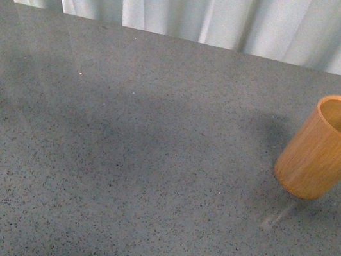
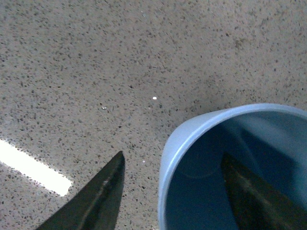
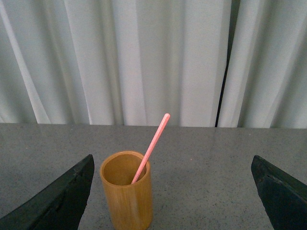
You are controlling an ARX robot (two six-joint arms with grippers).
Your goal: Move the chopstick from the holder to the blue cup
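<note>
I log the chopstick (image 3: 151,147) as a thin, straight pink stick with a pale sheen. It leans in the orange-brown, wood-grained holder (image 1: 323,149) near the right edge of the tabletop (image 1: 120,159), its upper half above the rim. The right gripper (image 3: 172,191) faces it with jaws wide apart. The left gripper (image 2: 172,154) is also spread, one finger inside the blue cup (image 2: 192,136) and one outside.
</note>
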